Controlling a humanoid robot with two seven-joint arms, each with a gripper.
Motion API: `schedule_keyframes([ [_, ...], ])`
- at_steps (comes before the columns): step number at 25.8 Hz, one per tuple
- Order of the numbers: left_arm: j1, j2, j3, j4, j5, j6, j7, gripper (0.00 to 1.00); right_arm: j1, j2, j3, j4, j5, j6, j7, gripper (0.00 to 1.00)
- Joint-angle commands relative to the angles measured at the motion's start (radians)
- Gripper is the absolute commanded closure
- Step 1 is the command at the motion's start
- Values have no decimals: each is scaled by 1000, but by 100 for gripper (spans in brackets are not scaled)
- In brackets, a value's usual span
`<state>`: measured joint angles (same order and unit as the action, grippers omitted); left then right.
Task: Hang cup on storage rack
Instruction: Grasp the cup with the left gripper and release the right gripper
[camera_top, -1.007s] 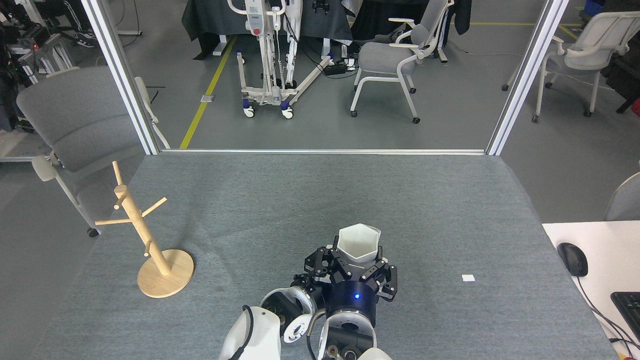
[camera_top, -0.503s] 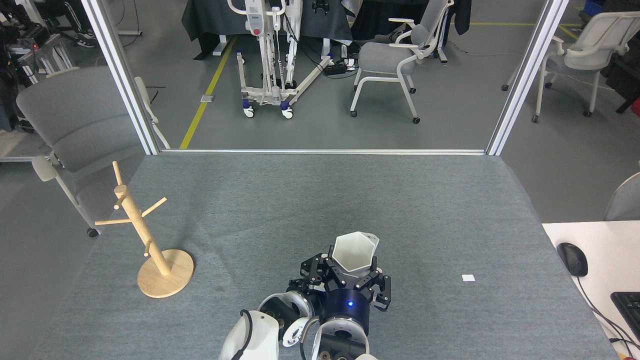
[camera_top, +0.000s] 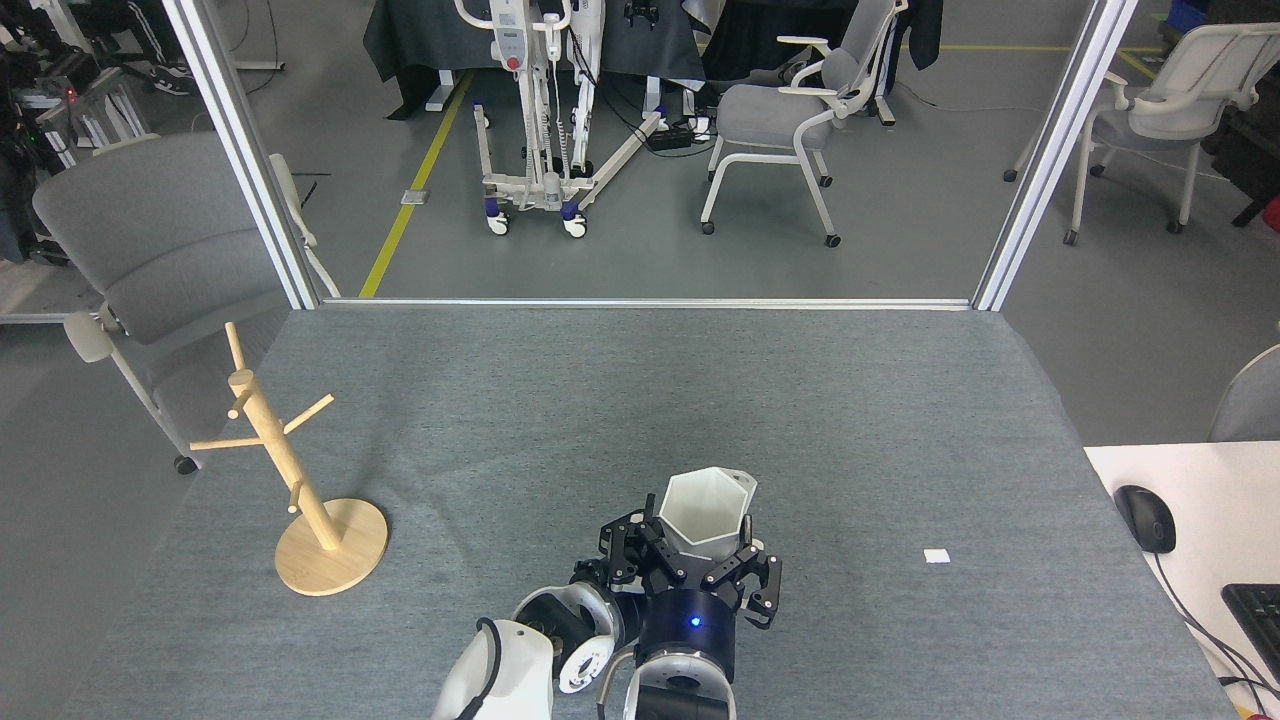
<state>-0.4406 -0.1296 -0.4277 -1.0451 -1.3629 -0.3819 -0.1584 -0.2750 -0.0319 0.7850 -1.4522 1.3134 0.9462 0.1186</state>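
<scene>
The white hexagonal cup (camera_top: 706, 503) is held mouth up above the near middle of the grey table, with a small handle bump at its upper right rim. My left gripper (camera_top: 697, 548) reaches in from the bottom edge, its black fingers (camera_top: 640, 540) closed around the cup's lower body and hiding the base. The storage rack (camera_top: 272, 445), a light bamboo pole with thin pegs on a round disc base (camera_top: 345, 560), stands at the table's left side, well away from the cup. No cup hangs on it. My right gripper is also at the cup, opening.
A grey mat (camera_top: 560, 420) covers the table. A small white tag (camera_top: 937, 556) lies on it to the right. A white side desk with a mouse (camera_top: 1145, 517) and keyboard (camera_top: 1258, 610) is at the far right. A grey chair (camera_top: 150, 250) stands behind the rack.
My left gripper, with the cup in it, has come down slightly. The rack has not moved.
</scene>
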Motion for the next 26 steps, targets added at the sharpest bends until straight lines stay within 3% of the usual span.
schedule_keyframes([
  [1,0,1,0,-55,-2,3,2,100,-3,-2,2,-5,-5,-24,-215,1],
  [5,2,2,-3,-46,-10,0,0,100,-1,3,-10,-10,-28,-40,-352,2],
  [11,-1,2,-3,-9,-15,-2,-20,100,-6,15,-90,-24,-59,-47,-378,2],
  [16,2,8,-2,25,-24,0,-18,100,-6,-9,-331,-36,-115,-285,-375,1],
  [19,13,33,9,13,-21,1,-16,100,2,-92,-538,-33,-143,-547,-369,0],
  [22,63,116,61,-85,-18,-2,-16,100,57,-201,-661,-11,-132,-758,-353,0],
  [24,115,150,86,-165,-18,-3,-16,100,120,-244,-707,-8,-105,-804,-335,0],
  [26,164,197,103,-245,-18,-2,-16,100,164,-243,-771,-14,-52,-814,-289,0],
])
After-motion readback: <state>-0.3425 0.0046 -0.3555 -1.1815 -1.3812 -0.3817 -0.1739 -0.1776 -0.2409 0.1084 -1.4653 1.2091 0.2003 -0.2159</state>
